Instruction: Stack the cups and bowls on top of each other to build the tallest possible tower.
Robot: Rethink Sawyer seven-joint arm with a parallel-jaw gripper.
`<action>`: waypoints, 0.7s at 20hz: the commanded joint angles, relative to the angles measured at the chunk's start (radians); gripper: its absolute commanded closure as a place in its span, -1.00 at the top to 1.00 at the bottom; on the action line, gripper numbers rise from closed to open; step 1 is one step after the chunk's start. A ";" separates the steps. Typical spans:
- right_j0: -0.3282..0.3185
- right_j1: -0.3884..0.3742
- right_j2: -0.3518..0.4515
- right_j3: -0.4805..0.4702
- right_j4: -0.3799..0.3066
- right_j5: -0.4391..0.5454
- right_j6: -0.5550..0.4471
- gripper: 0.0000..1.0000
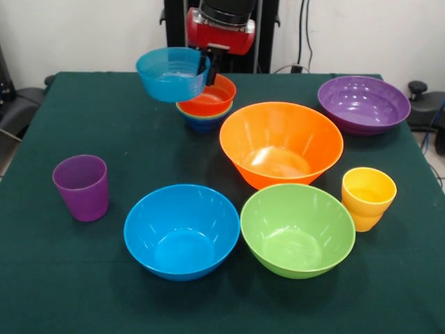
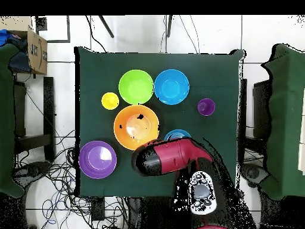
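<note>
Above the far side of the dark green tablecloth [image 1: 104, 278], the small light blue plastic bowl [image 1: 170, 74] hangs clear of the table, its right rim clamped by the black gripper [image 1: 207, 64] of the red and black arm [image 1: 221, 28]. This bowl sits upright, tipped only slightly, and it overlaps the left edge of the low pile of nested small bowls [image 1: 206, 104] just behind and beside it. That pile shows a glossy red-orange bowl [image 1: 212, 96] on top, a thin green rim under it and a dark blue bowl [image 1: 203, 124] lowest, resting on the cloth.

Just in front and to the right of the pile stands the large orange plastic bowl [image 1: 281, 142], the biggest thing on the table. Near its front edge lie the large green bowl [image 1: 297, 229] and, touching or almost touching it on the left, the large blue bowl [image 1: 181, 230]. The wide shallow purple bowl [image 1: 363, 104] sits apart at the far right. The yellow stepped tumbler [image 1: 368, 197] stands upright just beside the green bowl on the right, and the translucent purple tumbler [image 1: 82, 186] stands upright well apart at the left.

From overhead, the arm covers the pile and most of the lifted bowl, whose blue edge [image 2: 174, 135] peeks out beside the orange bowl [image 2: 136, 127].
</note>
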 commanded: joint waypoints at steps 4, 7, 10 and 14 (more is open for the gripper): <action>0.050 0.043 -0.041 0.066 0.061 -0.031 0.192 -1.00; 0.075 0.074 -0.067 0.085 0.071 -0.093 0.223 -1.00; 0.109 0.101 -0.102 0.083 0.071 -0.130 0.246 -1.00; 0.125 0.138 -0.118 0.088 0.095 -0.167 0.255 -1.00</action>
